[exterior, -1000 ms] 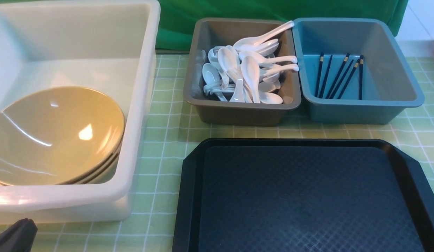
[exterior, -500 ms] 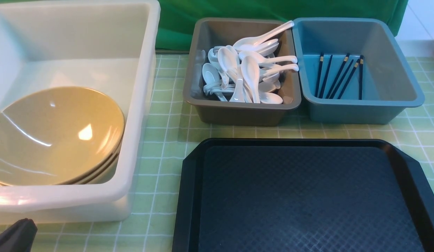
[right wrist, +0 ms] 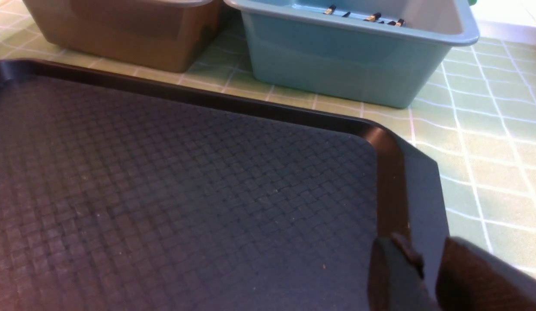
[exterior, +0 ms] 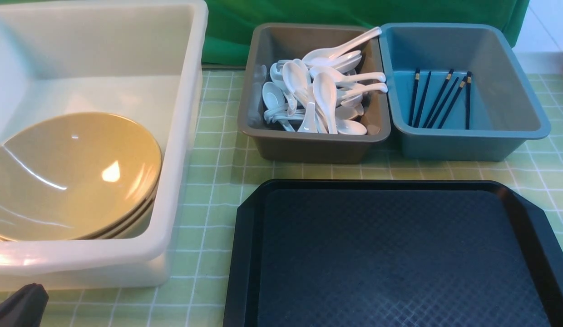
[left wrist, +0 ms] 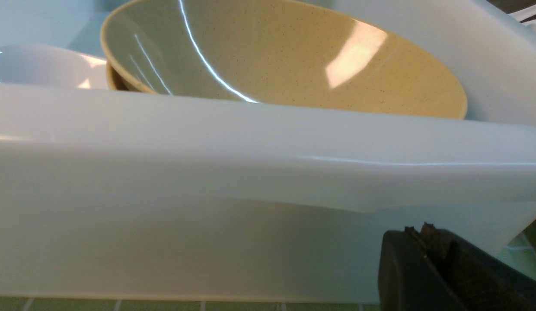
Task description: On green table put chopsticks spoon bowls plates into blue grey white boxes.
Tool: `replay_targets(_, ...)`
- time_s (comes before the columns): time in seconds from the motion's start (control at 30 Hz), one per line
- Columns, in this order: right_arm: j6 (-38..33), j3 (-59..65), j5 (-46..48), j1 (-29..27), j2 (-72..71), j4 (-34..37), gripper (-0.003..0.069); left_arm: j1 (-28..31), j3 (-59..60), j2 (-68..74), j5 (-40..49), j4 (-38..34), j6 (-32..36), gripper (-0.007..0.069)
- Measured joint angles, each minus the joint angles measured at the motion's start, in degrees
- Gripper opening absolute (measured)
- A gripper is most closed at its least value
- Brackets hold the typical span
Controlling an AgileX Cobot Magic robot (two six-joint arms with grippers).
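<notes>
We see the green table point(exterior: 218, 168) with three boxes on it. The big white box point(exterior: 181, 136) stands on our left side. It is thin plastic, so it looks light and a bit bendy, and we would hold it by its rolled rim.

Inside it sit the bowls point(exterior: 72, 177), stacked together and leaning. They look heavy, hard and shiny, so they can slip and they can break. We think the best place to hold one is the thin edge, with a firm pinch. In the left wrist view a white plate point(left wrist: 39, 67) peeks out beside the bowls. It is small, smooth and easy to crack, so we would grab its raised edge too.

The black tray point(exterior: 399, 254) lies in front of us with nothing on it.

The grey box point(exterior: 308, 147) holds a pile of spoons point(exterior: 324, 91). They are light, glossy and breakable. The short handle is the best spot to pinch.

The blue box point(exterior: 467, 143) holds the chopsticks point(exterior: 440, 100). They are thin, stiff and very light. They roll, so we would pinch them in the middle.

Our left gripper point(left wrist: 428, 255) rests low by the white box, closed tight with nothing in it. Our right gripper point(right wrist: 428, 263) hangs over the tray corner, a little apart, holding nothing.
</notes>
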Motion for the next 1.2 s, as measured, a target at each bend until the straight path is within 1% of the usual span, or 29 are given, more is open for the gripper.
replay_targets(0.17, -0.13, 0.0, -0.48, 1.67, 0.0, -0.54, 0.0179, 0.0, 0.0, 0.0, -0.01, 0.0, 0.0, -0.0002)
replay_targets(0.2, 0.7, 0.0, -1.56, 3.98, 0.0, -3.51, 0.0182, 0.0, 0.0, 0.0, -0.01, 0.0, -0.05, -0.0002)
replay_targets(0.23, 0.7, 0.0, -1.63, 4.23, 0.0, -3.93, 0.0182, 0.0, 0.0, 0.0, -0.01, 0.0, -0.05, -0.0002)
replay_targets(0.3, 6.19, 0.0, -2.02, 7.21, 0.0, -10.22, 0.0183, 0.0, 0.0, 0.0, -0.01, 0.0, -0.05, -0.0002)
replay_targets(0.33, 10.95, -0.06, -1.96, 8.55, 0.0, -14.76, 0.0184, 0.0, 0.0, 0.0, -0.01, 0.0, 0.0, -0.0002)
replay_targets(0.37, 11.61, -0.05, -1.96, 8.97, 0.0, -15.37, 0.0184, 0.0, 0.0, 0.0, -0.01, 0.0, 0.0, -0.0002)
replay_targets(0.4, 15.55, -0.12, -2.02, 10.11, 0.0, -18.96, 0.0185, 0.0, 0.0, 0.0, -0.01, 0.0, 0.0, -0.0002)
replay_targets(0.47, 18.27, -0.11, -2.2, 11.49, 0.0, -21.41, 0.0188, 0.0, 0.0, 0.0, -0.01, 0.0, 0.0, -0.0002)
replay_targets(0.67, 20.86, -0.11, -2.37, 12.41, 0.0, -23.04, 0.0195, 0.0, 0.0, 0.0, -0.01, 0.0, 0.0, -0.0002)
replay_targets(1.2, 20.94, -0.11, -2.37, 12.46, 0.0, -23.34, 0.0204, 0.0, 0.0, 0.0, -0.01, 0.0, -0.05, -0.0002)
